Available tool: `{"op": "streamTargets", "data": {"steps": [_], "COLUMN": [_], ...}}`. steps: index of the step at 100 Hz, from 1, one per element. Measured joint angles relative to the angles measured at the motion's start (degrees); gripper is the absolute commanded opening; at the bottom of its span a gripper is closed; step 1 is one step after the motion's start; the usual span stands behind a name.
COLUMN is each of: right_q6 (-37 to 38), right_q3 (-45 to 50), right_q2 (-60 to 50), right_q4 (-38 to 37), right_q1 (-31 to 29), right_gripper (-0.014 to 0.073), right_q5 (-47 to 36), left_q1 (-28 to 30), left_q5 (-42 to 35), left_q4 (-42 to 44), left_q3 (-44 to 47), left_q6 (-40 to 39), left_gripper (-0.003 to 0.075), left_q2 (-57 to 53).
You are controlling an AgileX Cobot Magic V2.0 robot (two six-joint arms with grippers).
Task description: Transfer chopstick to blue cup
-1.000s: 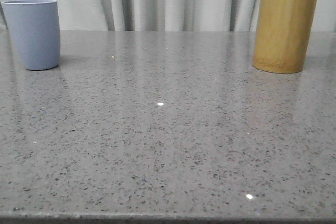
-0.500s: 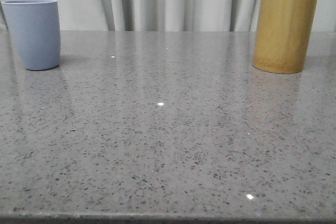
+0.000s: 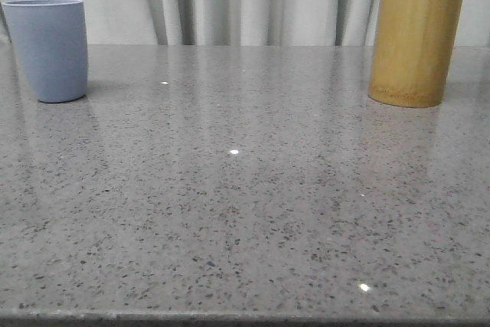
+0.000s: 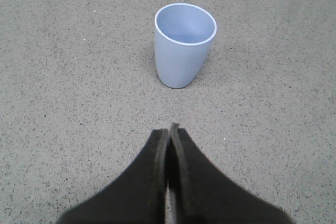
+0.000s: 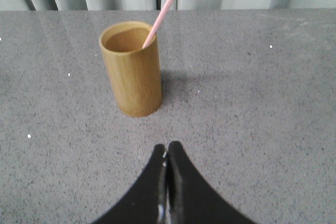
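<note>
No change across frames: chopstick [image 5: 167, 4] leans in bamboo holder [image 5: 132, 69], upper right; blue cup [image 3: 49, 50] upper left (empty). Left fingers [image 4: 169, 132] and right fingers [image 5: 166, 153] pressed together; transfer not begun

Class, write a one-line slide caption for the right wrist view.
Shut right hand faces the bamboo holder, where the pink chopstick leans against the rim.

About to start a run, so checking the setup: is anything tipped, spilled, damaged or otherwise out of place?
Nothing stands out. The blue cup stands upright and empty, the bamboo holder stands upright with the chopstick leaning inside it, and no spill shows on the table. Both tools, left and right, are shut and hold nothing.
</note>
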Motion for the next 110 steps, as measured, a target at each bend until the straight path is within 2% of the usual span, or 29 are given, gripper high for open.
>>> {"op": "streamTargets", "data": {"steps": [32,39,48,52,53,55,63,67,71,94,110], "right_q6": [0.0,0.0,0.0,0.0,0.0,0.0,0.0,0.0,0.0,0.0,0.0], "right_q3": [-1.24,-1.24,-1.24,-1.24,-1.24,-1.24,-1.24,-1.24,-1.24,-1.24,-1.24], "right_q2": [1.33,1.33,1.33,1.33,1.33,1.33,1.33,1.33,1.33,1.33,1.33], "right_q4": [0.08,0.08,0.08,0.08,0.08,0.08,0.08,0.08,0.08,0.08,0.08], "right_q1": [0.0,0.0,0.0,0.0,0.0,0.0,0.0,0.0,0.0,0.0,0.0], "right_gripper": [-0.0066,-0.0037,0.0081,0.0172,0.0172,0.0228,0.038,0.0446,0.049,0.0508,0.0508], "right_q5": [0.0,0.0,0.28,0.31,0.31,0.31,0.41,0.41,0.41,0.41,0.41], "left_q1": [0.0,0.0,0.0,0.0,0.0,0.0,0.0,0.0,0.0,0.0,0.0], "left_q5": [2.19,2.41,2.8,2.94,2.94,3.07,3.16,3.16,3.16,0.17,-1.2], "left_q4": [0.0,0.0,-0.36,-0.67,-0.8,-0.93,-1.17,-1.17,-1.2,-1.18,-0.02], "left_q3": [-1.05,-1.05,-1.13,-1.13,-1.13,-1.13,-1.13,-1.13,-1.13,-1.29,-5.71], "left_q6": [0.22,1.32,3.43,4.06,4.18,4.33,4.84,4.97,4.95,5.44,5.84], "left_gripper": [-0.0017,0.0017,0.0169,0.0293,0.0293,0.0372,0.0561,0.0625,0.0657,0.0622,0.0618], "left_q2": [2.27,2.27,2.27,2.27,2.27,2.27,2.27,2.27,2.27,2.76,8.07]}}
